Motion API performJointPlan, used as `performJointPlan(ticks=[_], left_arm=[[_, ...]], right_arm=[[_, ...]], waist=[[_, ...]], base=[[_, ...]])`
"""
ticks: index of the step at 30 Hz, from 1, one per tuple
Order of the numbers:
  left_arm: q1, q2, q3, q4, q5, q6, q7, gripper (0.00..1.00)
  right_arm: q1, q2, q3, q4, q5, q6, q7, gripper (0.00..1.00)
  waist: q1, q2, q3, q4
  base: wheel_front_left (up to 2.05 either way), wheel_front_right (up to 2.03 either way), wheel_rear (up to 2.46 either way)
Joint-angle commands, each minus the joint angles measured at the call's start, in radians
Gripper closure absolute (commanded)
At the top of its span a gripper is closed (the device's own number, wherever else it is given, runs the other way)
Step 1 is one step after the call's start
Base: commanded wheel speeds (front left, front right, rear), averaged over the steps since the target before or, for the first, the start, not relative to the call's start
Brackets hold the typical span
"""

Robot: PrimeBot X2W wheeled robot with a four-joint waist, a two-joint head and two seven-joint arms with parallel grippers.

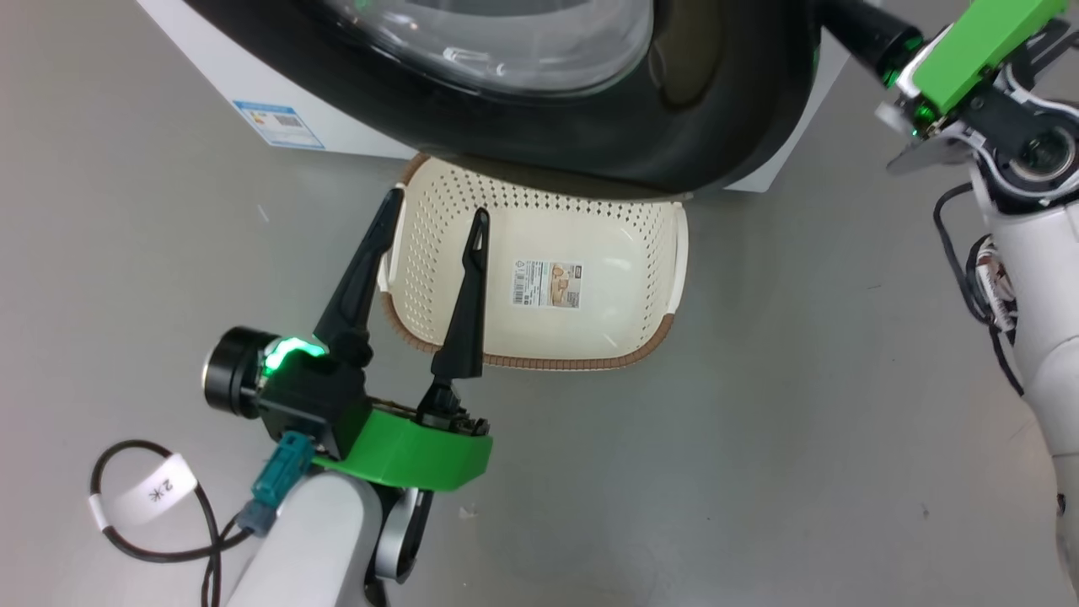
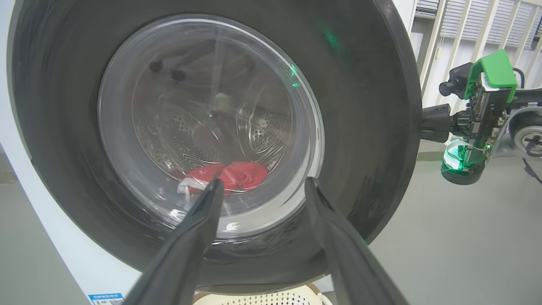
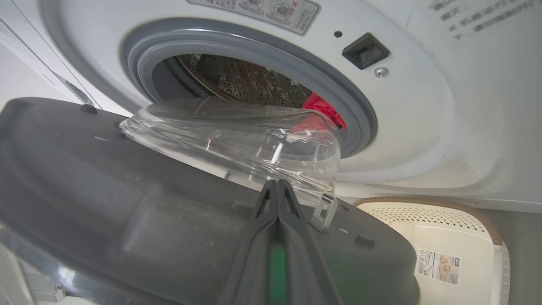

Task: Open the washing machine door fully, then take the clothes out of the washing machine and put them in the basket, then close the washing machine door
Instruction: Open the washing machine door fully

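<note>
The washing machine door (image 1: 691, 126) stands partly open, its black rim hanging over the far end of the basket (image 1: 523, 361). My left gripper (image 1: 438, 204) is open above the basket's left side, nothing between its fingers, and it faces the door's glass (image 2: 203, 127). Red clothes (image 2: 233, 176) lie in the drum behind that glass. My right gripper (image 3: 277, 183) is shut, its tips against the door's inner face (image 3: 106, 182) beside the clear bowl. It reaches past the door's right edge (image 1: 860, 29). The washing machine (image 3: 415, 127) shows its grey ring and the clothes (image 3: 319, 108) inside.
Grey floor spreads around the basket (image 3: 449, 237). A black cable with a white tag (image 1: 143, 493) loops by my left forearm. The machine's blue label (image 1: 278, 125) sits low on its white side. A white railing (image 2: 465, 25) stands behind the right arm (image 2: 482, 97).
</note>
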Motion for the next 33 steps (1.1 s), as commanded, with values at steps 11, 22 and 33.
performJointPlan(ticks=[11,22,33], left_arm=[[0.041,0.018,0.041,0.0,-0.003,-0.002,-0.008,0.0],[0.063,0.018,0.053,0.013,-0.004,0.006,-0.008,0.0],[0.099,0.018,0.058,0.017,-0.009,0.012,-0.008,0.0]], right_arm=[[0.111,0.058,0.028,-0.101,0.028,0.008,0.045,1.0],[0.227,0.065,0.016,-0.175,0.03,0.008,0.063,1.0],[0.374,0.076,-0.016,-0.277,0.016,0.008,0.109,1.0]], waist=[[0.0001,-0.0001,-0.072,0.01],[0.0001,-0.0001,-0.131,0.053],[0.0001,-0.0001,-0.196,0.118]], base=[[0.0,0.0,0.0],[0.0,0.0,0.0],[0.0,0.0,0.0]])
